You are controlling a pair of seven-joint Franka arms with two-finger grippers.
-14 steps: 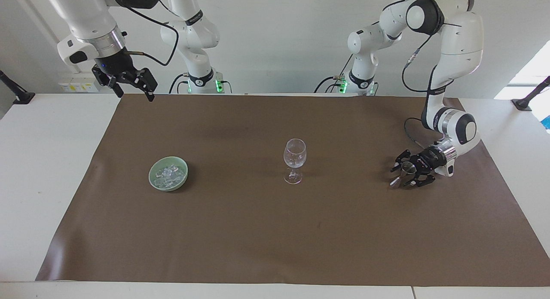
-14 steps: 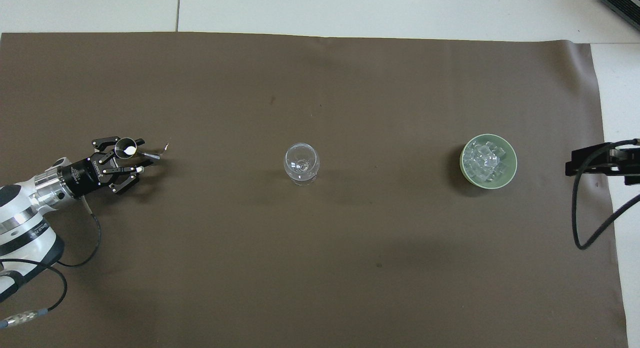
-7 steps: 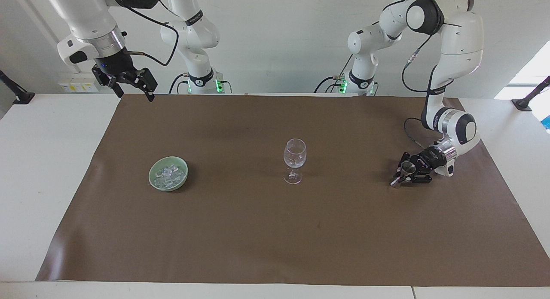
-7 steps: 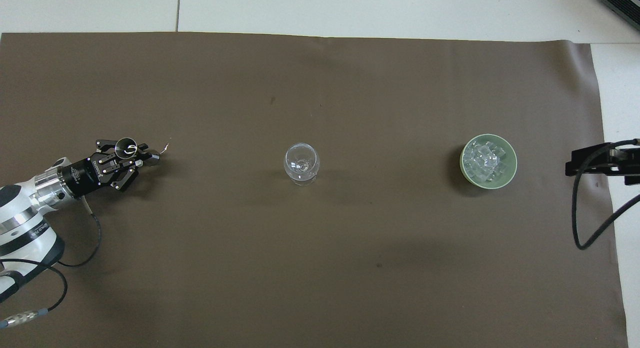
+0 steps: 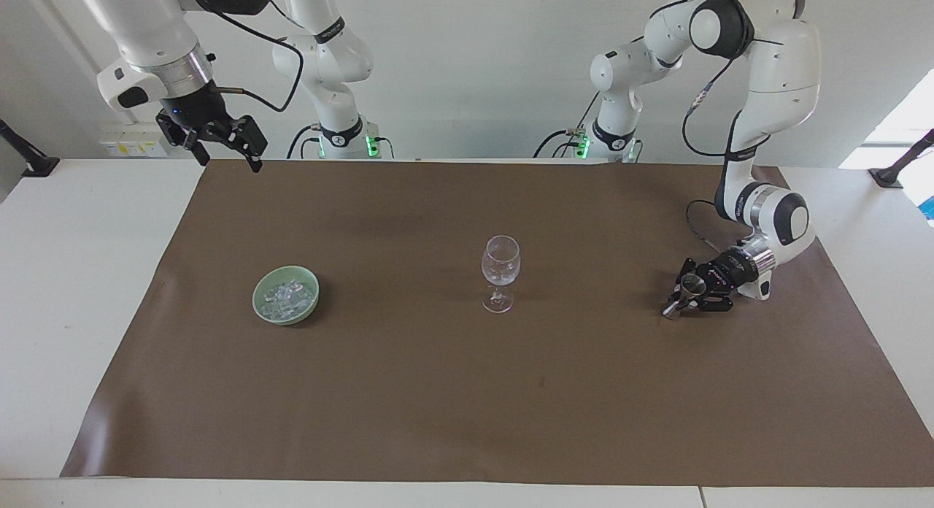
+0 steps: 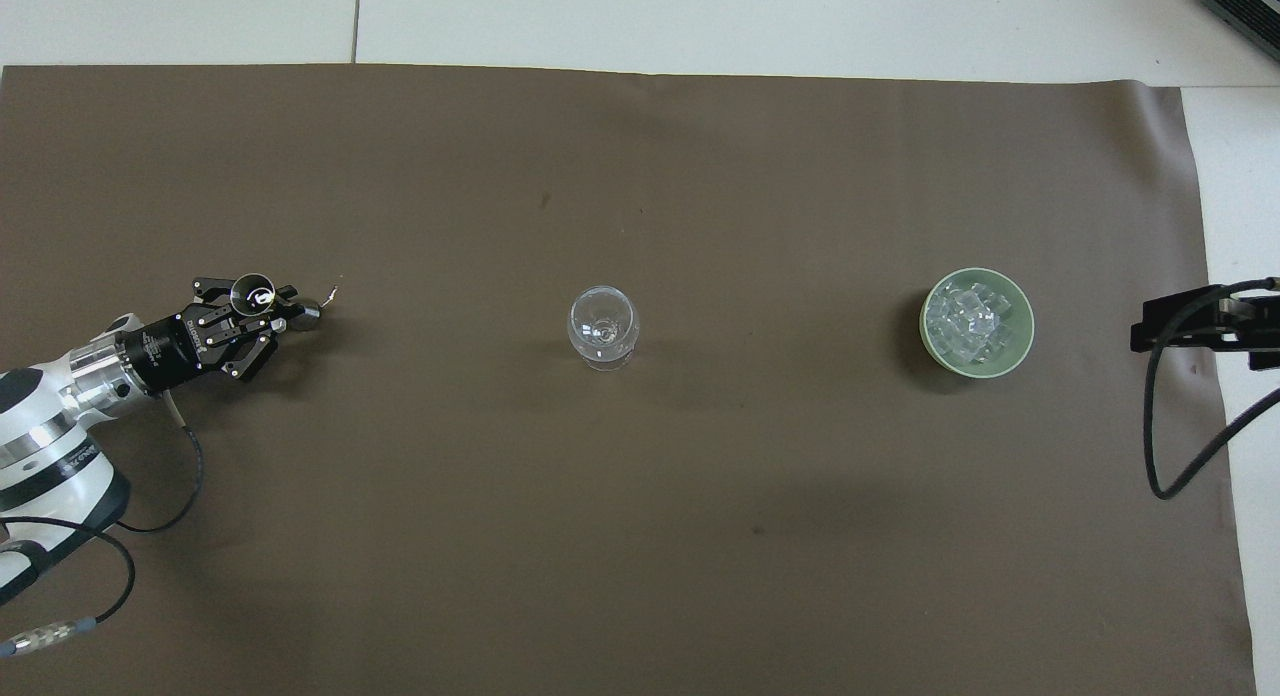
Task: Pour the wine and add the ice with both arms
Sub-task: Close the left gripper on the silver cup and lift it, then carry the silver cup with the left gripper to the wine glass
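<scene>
A small silver metal cup (image 5: 689, 283) (image 6: 252, 293) stands on the brown mat toward the left arm's end of the table. My left gripper (image 5: 684, 298) (image 6: 276, 312) lies low over the mat and is shut on it. The clear stemmed glass (image 5: 500, 268) (image 6: 603, 327) stands upright mid-mat and looks empty. Ice (image 5: 287, 294) (image 6: 971, 320) is piled in a pale green bowl (image 5: 260, 307) (image 6: 1022, 344) toward the right arm's end. My right gripper (image 5: 221, 144) hangs open, high over the middle of its end of the mat; only part of it (image 6: 1196, 328) shows from overhead. Wine is out of view.
The brown mat (image 5: 467, 406) (image 6: 640, 536) covers most of the white table (image 5: 80, 289). A tiny glint of light shows beside the cup. Black cables trail from both wrists.
My left gripper's fingers have drawn in and shut on the metal cup. The right arm, glass and bowl have not moved.
</scene>
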